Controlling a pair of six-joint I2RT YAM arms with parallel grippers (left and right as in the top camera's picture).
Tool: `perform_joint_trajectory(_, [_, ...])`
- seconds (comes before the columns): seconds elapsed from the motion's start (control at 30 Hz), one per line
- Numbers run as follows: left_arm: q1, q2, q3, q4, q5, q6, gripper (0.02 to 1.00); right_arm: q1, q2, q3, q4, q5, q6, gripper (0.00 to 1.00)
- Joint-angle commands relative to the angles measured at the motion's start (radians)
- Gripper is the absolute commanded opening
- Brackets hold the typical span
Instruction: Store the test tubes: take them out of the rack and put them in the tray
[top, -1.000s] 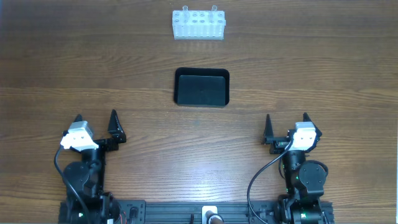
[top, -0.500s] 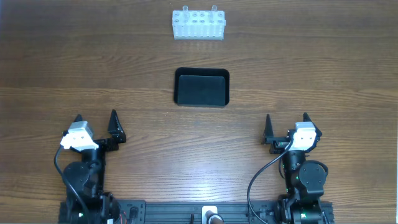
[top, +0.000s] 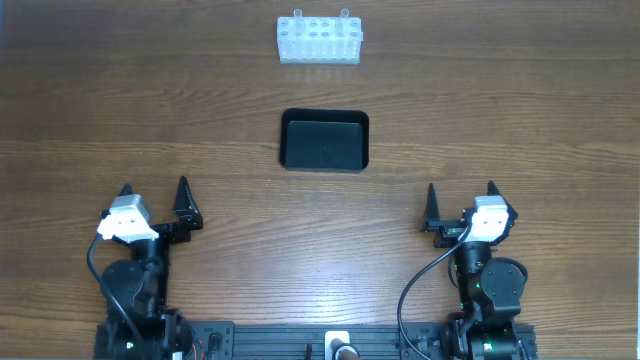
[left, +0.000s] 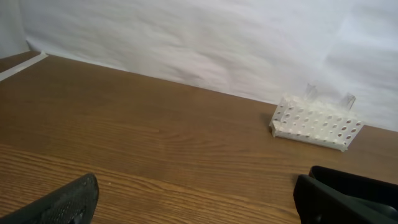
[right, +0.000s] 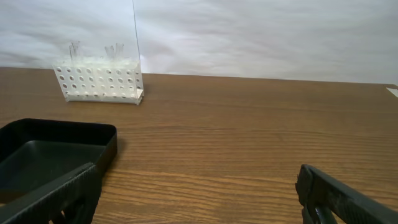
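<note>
A white perforated rack (top: 319, 40) stands at the far middle of the table, with two clear test tubes (top: 297, 16) poking up at its ends. It shows too as the rack (left: 317, 122) and the rack (right: 99, 80) in the wrist views. The black tray (top: 324, 140) lies empty in front of it, and its near corner, the tray (right: 59, 149), is in the right wrist view. My left gripper (top: 155, 192) rests open near the left base, far from both. My right gripper (top: 460, 202) rests open near the right base.
The wooden table (top: 520, 110) stretches bare around the rack and tray. A white backdrop (left: 186, 37) rises behind the table's far edge.
</note>
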Motion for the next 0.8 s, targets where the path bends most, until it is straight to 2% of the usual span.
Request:
perform_joint_trajectory(0.03, [0.006,-0.008,-0.005,-0.002,0.013,0.015,0.996,-0.008,-0.009,-0.005,-0.003,-0.015,0.003,0.991])
perform_joint_trajectory(0.17, [0.006,-0.006,-0.005,0.002,-0.026,0.015,0.998,-0.008,-0.009,-0.005,-0.003,-0.015,0.003,0.991])
perform_joint_trajectory(0.47, [0.006,0.005,0.013,0.058,-0.026,0.015,0.998,-0.008,-0.009,-0.005,-0.003,-0.015,0.003,0.993])
perform_joint_trajectory(0.8, [-0.027,0.306,0.296,0.052,-0.016,0.014,0.998,-0.008,-0.009,-0.005,-0.003,-0.015,0.003,0.991])
